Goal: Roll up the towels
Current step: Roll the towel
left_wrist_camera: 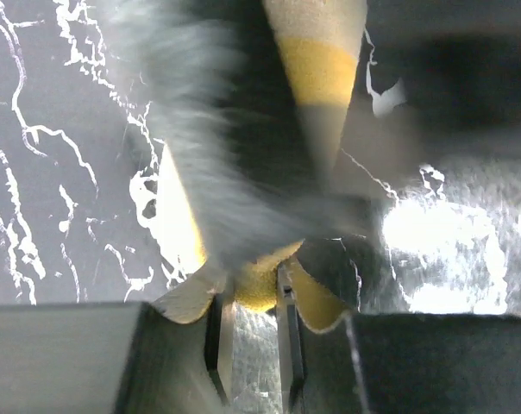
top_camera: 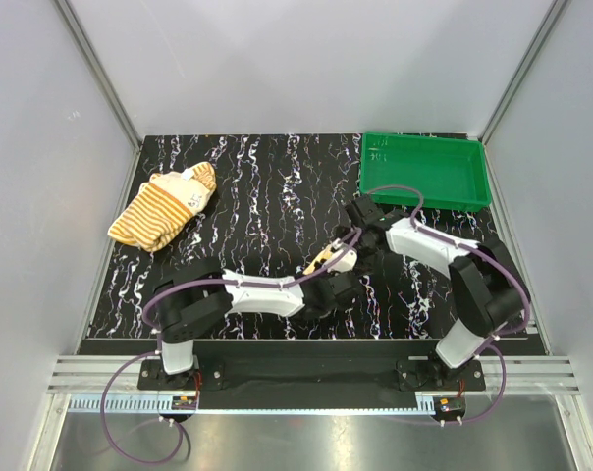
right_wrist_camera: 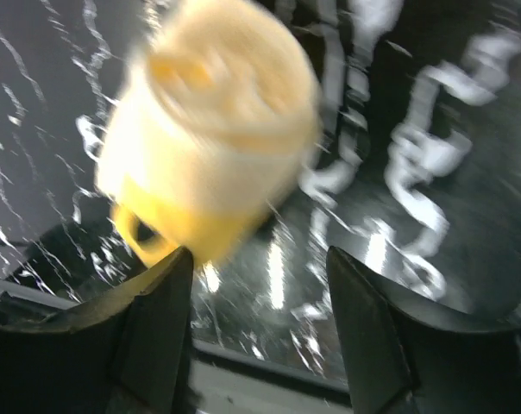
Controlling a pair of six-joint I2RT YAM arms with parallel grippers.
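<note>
Two towels are showing on the counter (top_camera: 267, 177). The yellow towel (right_wrist_camera: 210, 134), bunched into a loose roll, is sitting between the two pincers. The left pincer (left_wrist_camera: 250, 293) is clenching a fold of it, with yellow cloth showing between its nearly closed fingers. The right pincer (right_wrist_camera: 259, 259) is standing released, fingers wide apart, with the blurred roll just ahead and left of them. The striped towel (top_camera: 161, 211) is lying crumpled well apart, far left of the left pincer. One green tray (top_camera: 424, 203) is resting beyond the right pincer.
</note>
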